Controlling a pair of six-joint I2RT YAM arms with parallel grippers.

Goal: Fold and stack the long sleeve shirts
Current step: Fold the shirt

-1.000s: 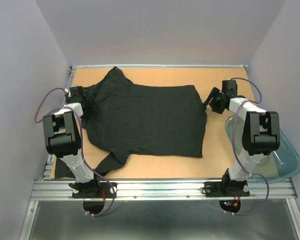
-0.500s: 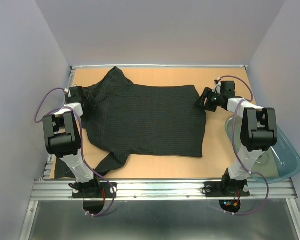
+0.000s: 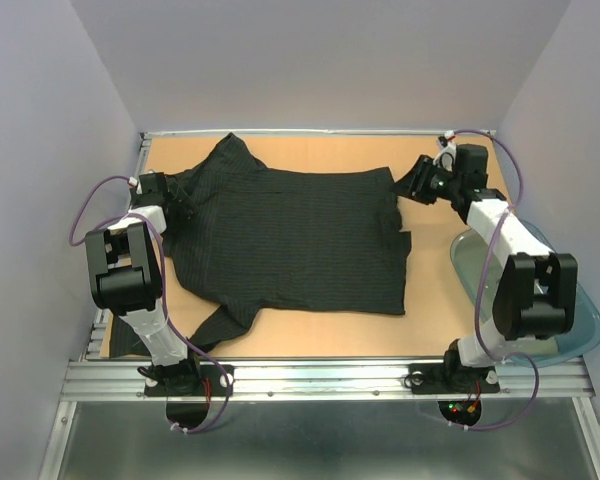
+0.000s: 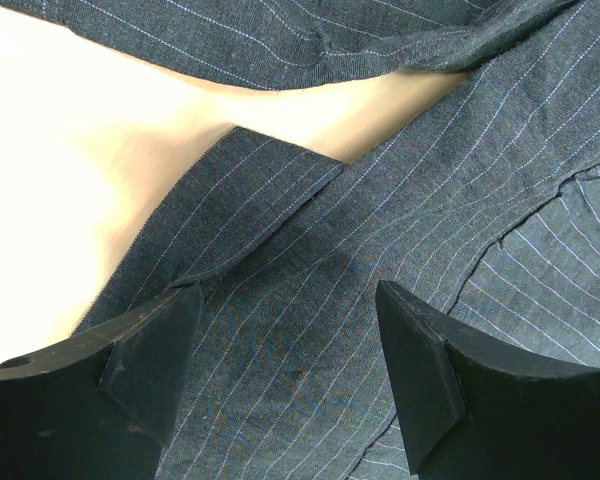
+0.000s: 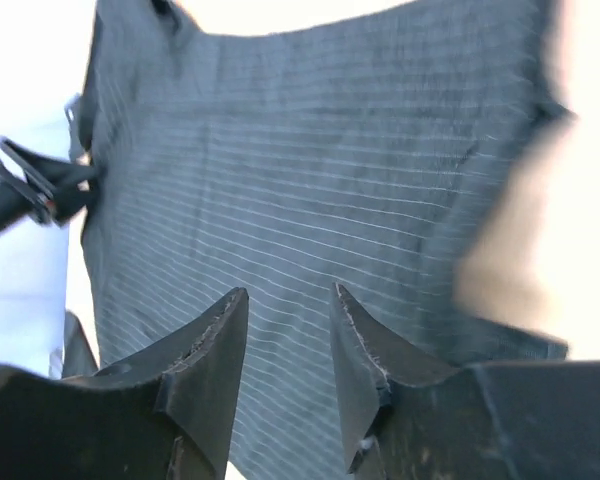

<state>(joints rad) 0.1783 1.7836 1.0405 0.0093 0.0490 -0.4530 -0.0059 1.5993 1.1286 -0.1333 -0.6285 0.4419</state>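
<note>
The black pinstriped shirt (image 3: 290, 240) lies spread flat over most of the bench (image 3: 435, 300), 1 sleeve trailing from its near-left side. The left tool (image 4: 285, 305) gapes wide over the shirt's left shoulder, gripping nothing. The right tool (image 5: 288, 295) sits at the shirt's far-right corner, its jaws narrowed but apart, with nothing between them. There is bare bench right of the shirt, up to a teal tub (image 3: 580, 300).

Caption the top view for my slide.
Pinstriped shirt spread on the table, left gripper and right gripper at opposite ends.
</note>
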